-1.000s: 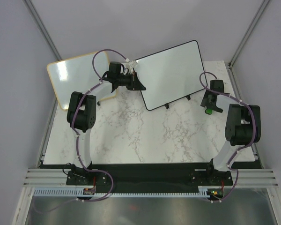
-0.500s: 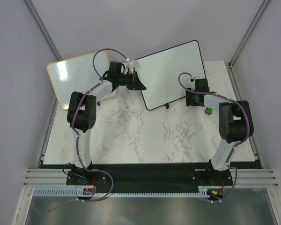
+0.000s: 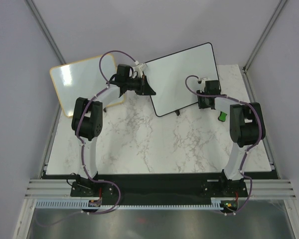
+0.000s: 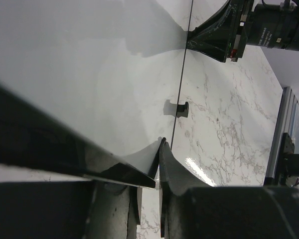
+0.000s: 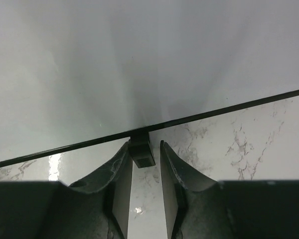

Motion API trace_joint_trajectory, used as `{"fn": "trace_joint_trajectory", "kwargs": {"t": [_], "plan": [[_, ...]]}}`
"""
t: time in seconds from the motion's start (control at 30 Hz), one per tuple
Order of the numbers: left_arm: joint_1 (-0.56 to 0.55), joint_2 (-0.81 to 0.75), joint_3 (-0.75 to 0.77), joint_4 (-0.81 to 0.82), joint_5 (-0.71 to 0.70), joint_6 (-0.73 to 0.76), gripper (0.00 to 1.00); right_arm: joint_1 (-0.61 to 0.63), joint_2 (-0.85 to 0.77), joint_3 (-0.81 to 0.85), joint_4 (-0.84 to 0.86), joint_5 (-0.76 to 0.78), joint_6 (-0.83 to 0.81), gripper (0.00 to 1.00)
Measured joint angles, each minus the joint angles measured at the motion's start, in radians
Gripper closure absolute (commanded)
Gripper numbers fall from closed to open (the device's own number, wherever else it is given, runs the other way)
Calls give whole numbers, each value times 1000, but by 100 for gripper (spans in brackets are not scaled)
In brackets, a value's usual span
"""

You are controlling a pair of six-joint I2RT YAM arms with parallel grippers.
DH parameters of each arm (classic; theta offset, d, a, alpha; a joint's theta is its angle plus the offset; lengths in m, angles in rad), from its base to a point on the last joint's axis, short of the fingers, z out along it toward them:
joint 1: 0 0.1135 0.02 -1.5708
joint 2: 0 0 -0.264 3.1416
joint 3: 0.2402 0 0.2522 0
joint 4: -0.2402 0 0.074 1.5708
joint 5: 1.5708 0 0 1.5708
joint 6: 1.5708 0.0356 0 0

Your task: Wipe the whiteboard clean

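The whiteboard (image 3: 182, 77), white with a thin black frame, stands tilted at the back of the table. My left gripper (image 3: 149, 90) is shut on its left edge, and in the left wrist view the fingertips (image 4: 164, 154) pinch the frame. My right gripper (image 3: 205, 103) is at the board's lower right edge. In the right wrist view it (image 5: 144, 149) straddles the board's small black foot (image 5: 141, 152). The left finger touches the foot and a sliver of table shows at the right finger. The board face (image 5: 139, 59) looks plain white here.
A second white board with a light wooden frame (image 3: 79, 82) lies at the back left, behind the left arm. A small green object (image 3: 222, 117) sits on the marble table (image 3: 154, 139) just right of the right gripper. The board's other foot (image 3: 178, 113) rests on the table.
My right gripper has left the green object on the table, swung left to the whiteboard's lower right foot and closed in on it. The left gripper has kept its hold.
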Motion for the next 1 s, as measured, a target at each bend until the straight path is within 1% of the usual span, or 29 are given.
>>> {"fn": "trace_joint_trajectory", "kwargs": {"t": [0.03,0.07,0.13,0.17,0.27,0.33,0.37,0.47,0.6,0.8,0.87,0.97,1.0], "plan": [[0,0,0,-1,0,1,98,0,0,0,0,-2,-5,68],[0,0,1,-1,0,2,98,0,0,0,0,-5,-8,73],[0,0,1,-2,0,2,98,1,0,0,0,-12,-17,75],[0,0,1,-2,0,2,98,1,0,0,0,-13,-21,79],[0,0,1,-3,2,2,98,1,-1,-3,3,-16,-26,86],[1,0,1,-3,6,2,98,1,-9,-23,27,-17,-23,88],[1,0,1,-3,8,2,98,2,-14,-36,43,-16,-21,92],[1,0,0,-8,14,2,98,4,-38,-84,91,-13,-11,99],[2,0,0,-23,25,3,98,14,-64,-127,117,5,9,100],[8,10,0,-28,42,9,87,35,-86,-166,146,58,35,100],[11,13,0,-26,47,9,86,36,-87,-171,154,71,39,100],[11,14,0,-24,50,9,80,40,-87,-175,162,80,52,100],[11,14,0,-24,51,9,76,41,-88,-176,164,83,57,100]]}}
